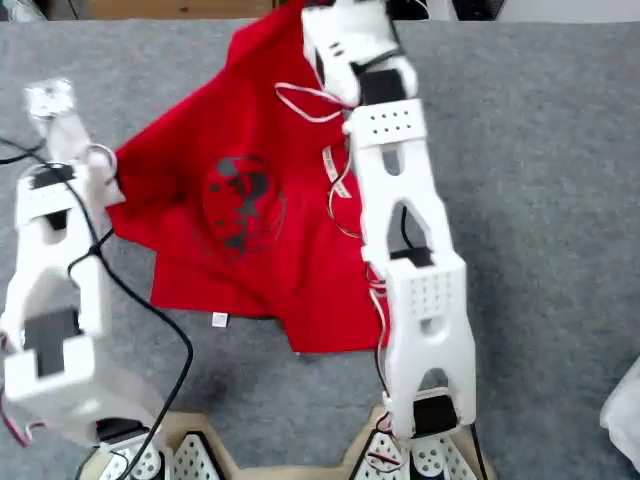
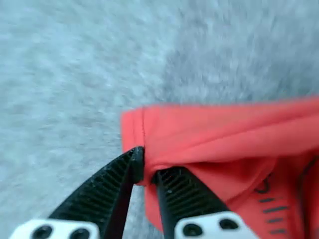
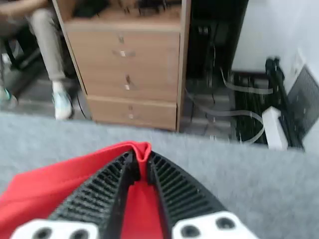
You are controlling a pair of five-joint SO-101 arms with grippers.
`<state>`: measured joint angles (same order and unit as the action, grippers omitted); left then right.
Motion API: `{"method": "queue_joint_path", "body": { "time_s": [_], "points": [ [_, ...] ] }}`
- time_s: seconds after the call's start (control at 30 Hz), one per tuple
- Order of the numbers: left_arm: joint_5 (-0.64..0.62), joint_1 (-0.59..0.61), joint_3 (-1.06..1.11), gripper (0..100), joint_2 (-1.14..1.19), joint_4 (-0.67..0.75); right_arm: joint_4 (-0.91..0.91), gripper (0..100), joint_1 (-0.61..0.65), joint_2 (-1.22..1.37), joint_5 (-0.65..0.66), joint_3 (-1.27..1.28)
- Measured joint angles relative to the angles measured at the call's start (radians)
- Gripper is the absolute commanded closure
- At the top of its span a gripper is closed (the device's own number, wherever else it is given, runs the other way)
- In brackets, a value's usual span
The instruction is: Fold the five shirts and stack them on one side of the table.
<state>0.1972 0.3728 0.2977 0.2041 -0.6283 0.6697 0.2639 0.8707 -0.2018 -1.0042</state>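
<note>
A red shirt (image 1: 240,200) with a dark round print lies spread over the middle of the grey table (image 1: 540,200), partly lifted. My left gripper (image 2: 144,167) is shut on the red shirt (image 2: 214,144) at a folded hem corner; in the high view that gripper (image 1: 100,165) sits at the shirt's left edge. My right gripper (image 3: 141,164) is shut on a peak of the red shirt (image 3: 60,184) at the table's far edge; in the high view that arm (image 1: 400,200) stretches over the shirt's right side to its far corner.
A white cloth (image 1: 625,410) shows at the right edge of the table. Beyond the far edge stand a wooden drawer unit (image 3: 124,74), cables and a power strip (image 3: 276,127) on the floor. Bare grey table (image 2: 75,74) lies left and right of the shirt.
</note>
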Motion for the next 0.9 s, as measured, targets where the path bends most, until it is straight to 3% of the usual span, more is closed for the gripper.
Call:
{"method": "queue_joint_path", "body": {
  "time_s": [0.17,0.33,0.53,0.73,0.9],
  "points": [
    [0.009,-0.003,-0.224,98,0.261,-0.012,-0.04,99.3,0.0,0.201,0.0,-0.124],
    [-0.021,-0.023,-0.637,98,0.482,-0.192,-0.055,99.3,0.0,0.341,0.055,-0.331],
    [-0.126,-0.049,-1.208,98,0.697,-0.393,-0.207,99.3,0.0,0.499,0.066,-0.566],
    [-0.166,-0.097,-1.683,98,0.839,-0.506,-0.353,99.3,-0.002,0.508,0.152,-0.6],
    [-0.166,-0.132,-1.887,98,0.962,-0.514,-0.371,99.3,-0.003,0.508,0.183,-0.601]
  ]
}}
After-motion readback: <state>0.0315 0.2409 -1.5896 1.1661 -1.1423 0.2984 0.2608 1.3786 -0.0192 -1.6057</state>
